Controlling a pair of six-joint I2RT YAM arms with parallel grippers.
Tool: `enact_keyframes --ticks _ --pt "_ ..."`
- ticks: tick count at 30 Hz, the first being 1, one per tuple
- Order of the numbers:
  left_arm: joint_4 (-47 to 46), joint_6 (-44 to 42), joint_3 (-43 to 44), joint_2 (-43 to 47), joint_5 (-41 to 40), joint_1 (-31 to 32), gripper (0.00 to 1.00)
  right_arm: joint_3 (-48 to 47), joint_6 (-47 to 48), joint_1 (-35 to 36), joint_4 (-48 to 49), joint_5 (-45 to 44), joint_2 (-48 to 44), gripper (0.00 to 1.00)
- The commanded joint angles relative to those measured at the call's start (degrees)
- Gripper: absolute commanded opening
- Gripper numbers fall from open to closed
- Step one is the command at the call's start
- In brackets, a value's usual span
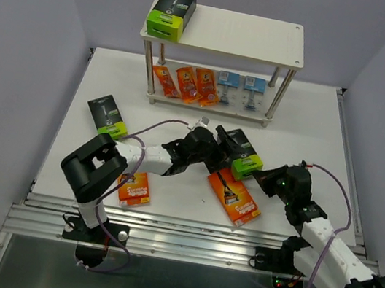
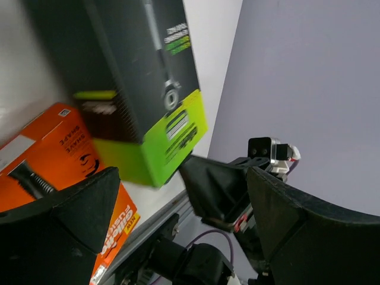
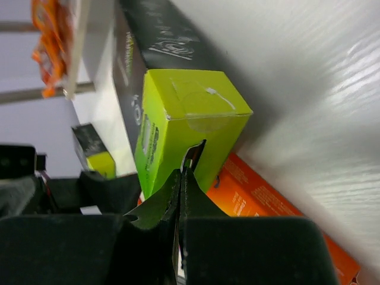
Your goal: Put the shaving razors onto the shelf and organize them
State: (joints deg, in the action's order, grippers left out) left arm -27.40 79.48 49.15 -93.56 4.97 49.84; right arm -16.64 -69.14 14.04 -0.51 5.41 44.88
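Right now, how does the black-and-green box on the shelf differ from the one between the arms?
The shelf box sits on the shelf's top board; the middle box is held up by the right hand, partly over an orange box. No arm is near the shelf box; the open left hand and shut right hand flank the middle box. Both are black with a lime-green end.

There are three black and green boxes [image 1: 172, 11] in total. The flat orange boxes [image 1: 234, 197] are two. The orange packets [image 1: 186, 82] are three, and the clear blue packs [image 1: 226, 87] with a razor inside are two. That makes ten razor items together. There is one shelf [image 1: 268, 42] with two boards and four metal legs. The robot arms [image 1: 143, 154] are two.
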Motion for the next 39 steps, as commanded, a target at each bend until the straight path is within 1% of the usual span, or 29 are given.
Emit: enact_keyframes --ticks 1,4,6,9,13,17,19,21,25,29,32,34,35,36,37,39 --pt "-3.6 2.7 3.3 -4.4 6.0 -0.9 0.99 -4.2 -1.0 7.6 6.9 -8.7 4.9 0.01" --pt "-4.2 3.3 0.8 -3.5 5.4 -2.2 0.99 -5.5 -0.3 9.4 9.6 -9.9 7.4 0.01" --pt "-4.2 2.8 -1.2 -0.8 4.2 -2.7 0.99 -5.7 -0.4 10.0 12.2 -9.5 8.8 0.01" --pt "-3.2 2.1 -3.7 2.5 2.8 -3.6 0.99 -7.3 -0.6 12.7 14.4 -9.5 12.4 0.01" --pt "-0.6 1.3 -6.9 5.8 2.8 -5.3 0.99 -10.5 0.1 15.5 15.5 -10.6 16.6 0.01" --pt "-1.3 1.8 -10.6 7.9 3.5 -7.6 0.99 -13.4 0.8 18.8 15.5 -13.7 17.7 0.01" --pt "-1.3 1.1 -11.6 8.9 3.6 -8.4 0.99 -14.6 0.3 19.4 15.8 -13.1 18.0 0.01" --pt "-1.0 1.3 -13.5 10.5 3.1 -8.4 0.99 -15.6 0.0 20.1 17.2 -12.4 18.3 0.01" --pt "-0.8 3.8 -18.3 13.5 1.8 -8.4 0.99 -18.2 -0.1 24.7 18.3 -13.1 21.5 0.01" --pt "-0.1 3.6 -18.8 15.1 -0.8 -8.4 0.99 -18.7 -2.2 27.0 20.7 -12.8 23.9 0.01" --pt "-0.1 4.9 -20.3 16.9 -2.2 -8.5 0.99 -18.5 -3.1 30.2 22.0 -14.5 24.0 0.01" --pt "-0.2 5.8 -21.3 17.4 -2.3 -8.5 0.99 -18.9 -4.3 31.5 22.2 -13.6 24.9 0.01" --pt "-0.3 6.0 -21.6 17.7 -2.7 -8.5 0.99 -19.0 -4.9 33.3 23.2 -12.4 25.9 0.02" --pt "-0.5 6.2 -21.8 17.8 -3.2 -8.5 0.99 -19.2 -5.4 33.3 23.4 -12.3 25.9 0.02" --pt "-0.5 6.5 -22.0 18.0 -3.7 -8.5 0.99 -19.4 -5.8 35.2 23.6 -12.3 26.7 0.03" --pt "-0.8 6.8 -22.8 18.3 -4.3 -8.4 0.99 -19.9 -6.4 36.6 24.1 -12.9 27.4 0.03"
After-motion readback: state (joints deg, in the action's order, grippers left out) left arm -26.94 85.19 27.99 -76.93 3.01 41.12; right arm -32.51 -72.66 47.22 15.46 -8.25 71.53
